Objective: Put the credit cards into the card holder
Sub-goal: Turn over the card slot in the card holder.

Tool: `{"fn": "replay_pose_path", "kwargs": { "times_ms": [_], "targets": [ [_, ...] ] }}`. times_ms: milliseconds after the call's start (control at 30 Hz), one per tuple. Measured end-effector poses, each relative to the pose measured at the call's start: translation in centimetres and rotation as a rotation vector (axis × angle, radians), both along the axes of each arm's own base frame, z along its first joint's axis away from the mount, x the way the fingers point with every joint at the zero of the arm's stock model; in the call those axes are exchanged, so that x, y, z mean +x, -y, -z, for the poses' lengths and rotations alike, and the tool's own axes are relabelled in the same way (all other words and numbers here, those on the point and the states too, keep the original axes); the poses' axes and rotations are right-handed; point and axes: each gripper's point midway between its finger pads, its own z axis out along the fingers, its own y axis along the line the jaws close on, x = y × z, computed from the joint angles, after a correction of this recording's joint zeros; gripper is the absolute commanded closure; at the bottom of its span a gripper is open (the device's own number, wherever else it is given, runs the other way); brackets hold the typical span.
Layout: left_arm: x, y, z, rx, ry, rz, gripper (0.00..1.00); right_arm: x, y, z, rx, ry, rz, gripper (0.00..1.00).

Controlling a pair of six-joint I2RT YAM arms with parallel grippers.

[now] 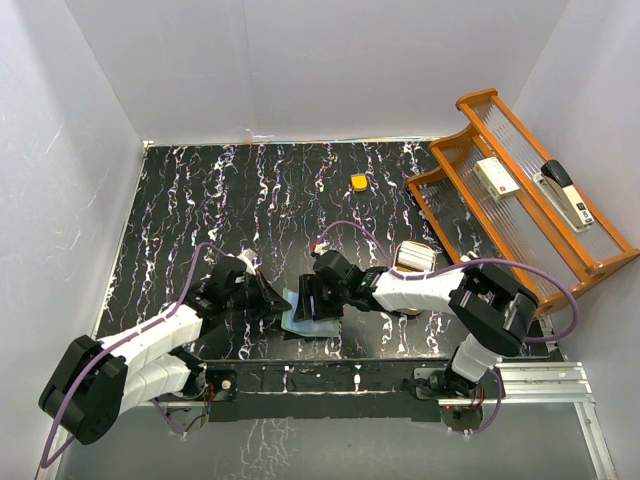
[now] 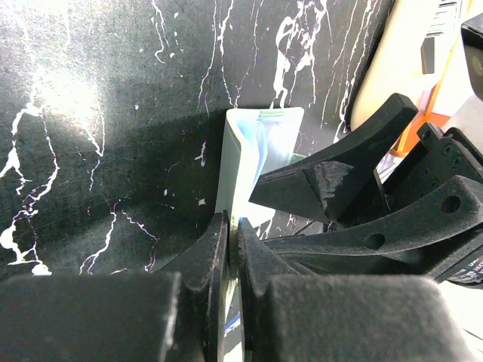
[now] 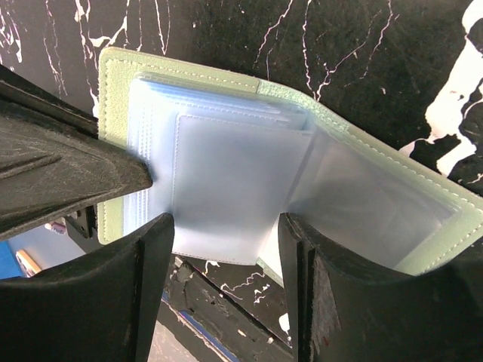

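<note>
The left gripper pinches the edge of the green card holder, while the right gripper stands open astride its clear pockets.

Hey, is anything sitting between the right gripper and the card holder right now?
Nothing visible does. The right gripper hangs open directly over the card holder, its fingers either side of the clear sleeves. The left gripper pinches the holder's edge from the side, out of the way.
</note>
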Motion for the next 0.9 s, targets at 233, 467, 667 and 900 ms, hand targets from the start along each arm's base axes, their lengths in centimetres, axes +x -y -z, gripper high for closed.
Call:
{"fn": "replay_pose_path", "kwargs": {
  "times_ms": [233, 467, 667, 900],
  "targets": [
    [0.02, 0.02, -0.05, -0.004, -0.006, -0.007, 0.85, 0.04, 0.06, 0.22, -0.006, -0.001, 0.002, 0.48],
    [-0.06, 0.01, -0.04, -0.012, -0.007, -0.014, 0.76, 0.12, 0.17, 0.34, -0.014, 0.003, 0.008, 0.50],
    [-0.09, -0.03, 0.12, -0.008, -0.009, -0.011, 0.81, 0.20, 0.32, 0.46, -0.023, 0.007, 0.013, 0.51],
    [-0.12, -0.06, 0.48, 0.002, -0.013, -0.005, 1.00, 0.36, 0.65, 0.57, -0.040, 0.017, 0.022, 0.51]
  ]
}}
